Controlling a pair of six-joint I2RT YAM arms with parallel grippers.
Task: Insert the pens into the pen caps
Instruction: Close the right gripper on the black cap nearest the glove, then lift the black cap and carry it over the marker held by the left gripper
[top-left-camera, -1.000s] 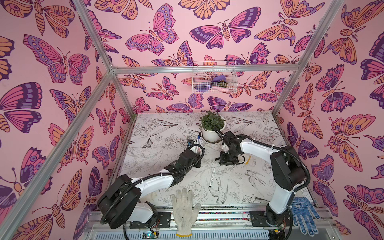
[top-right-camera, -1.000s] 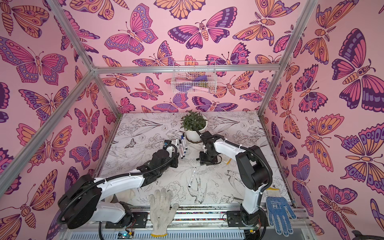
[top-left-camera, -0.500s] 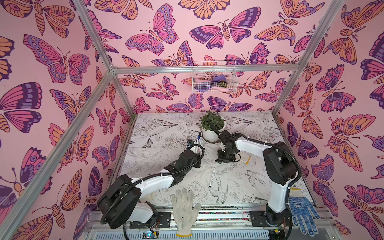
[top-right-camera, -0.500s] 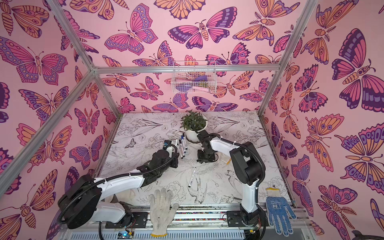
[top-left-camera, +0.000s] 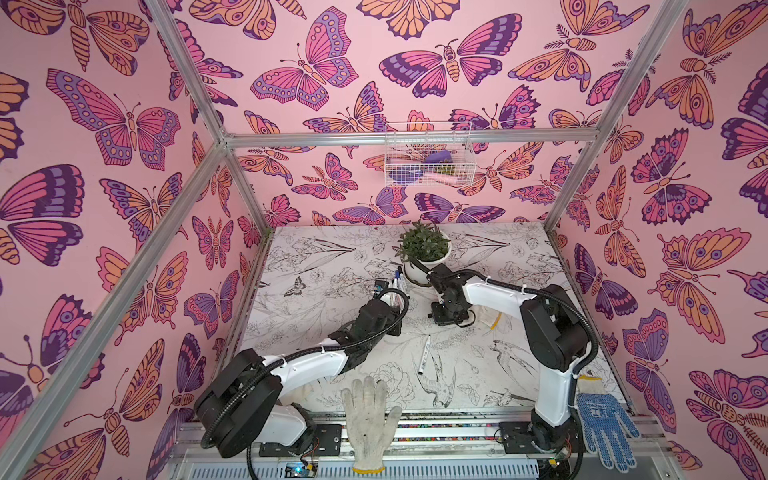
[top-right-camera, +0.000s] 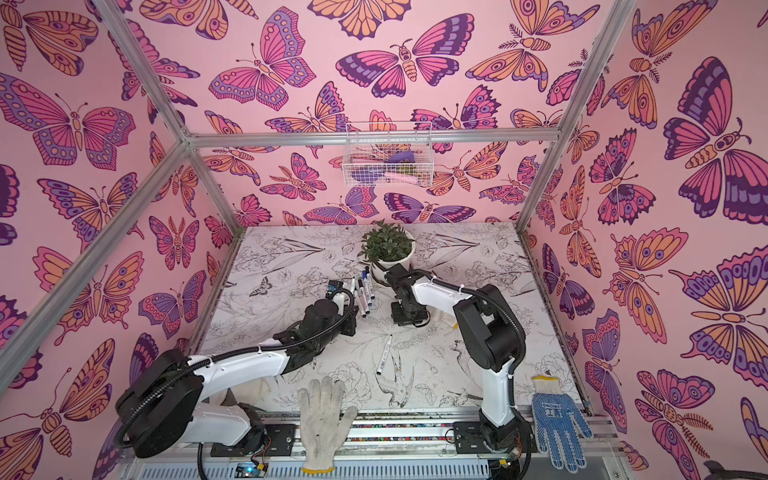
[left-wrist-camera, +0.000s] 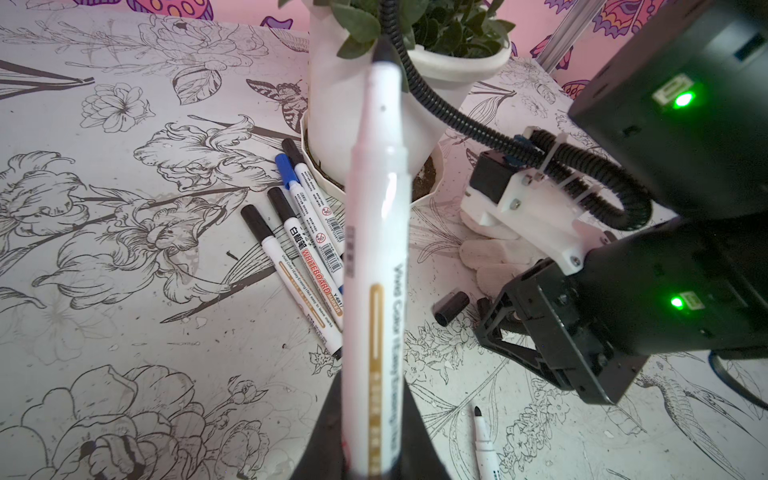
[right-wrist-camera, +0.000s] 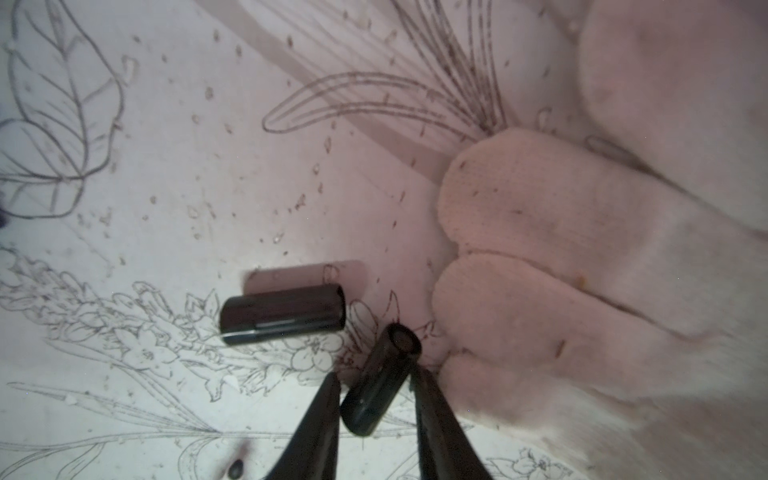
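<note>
Your left fingers (left-wrist-camera: 413, 440) pinch a white pen (left-wrist-camera: 376, 249), while your right fingers (right-wrist-camera: 428, 407) flank a tilted black cap (right-wrist-camera: 376, 386), grip unclear, and an off-centre squeeze could pop it out sideways.

Six pens (left-wrist-camera: 376, 266), two loose caps (right-wrist-camera: 282, 313), one potted plant (top-left-camera: 424, 243).

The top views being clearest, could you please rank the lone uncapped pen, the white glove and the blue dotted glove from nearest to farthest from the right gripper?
From the right gripper:
1. Lone uncapped pen, just in front of it.
2. White glove, front edge, middle.
3. Blue dotted glove, front right corner.
</note>
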